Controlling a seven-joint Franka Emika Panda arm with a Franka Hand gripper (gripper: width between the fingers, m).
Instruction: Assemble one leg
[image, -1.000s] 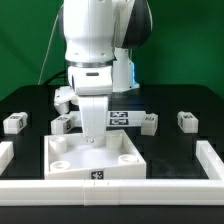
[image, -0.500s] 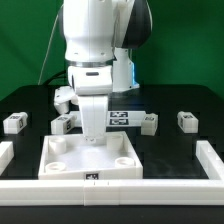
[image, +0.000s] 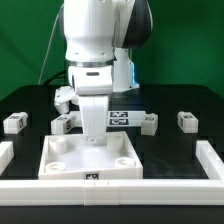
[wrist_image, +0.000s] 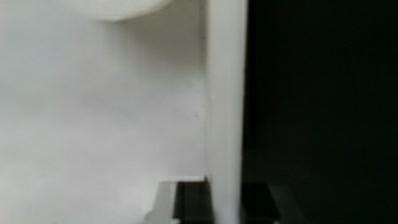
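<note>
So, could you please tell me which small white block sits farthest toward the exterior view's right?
The block standing alone at the far right of the exterior view; all the others lie further to the left.

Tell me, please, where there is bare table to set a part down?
Bare table lies on both sides of the tray, up to the wall on the exterior view's right and the wall on its left. Behind the tray it is crowded: the gripper, one leg, another leg and the marker board sit close.
</note>
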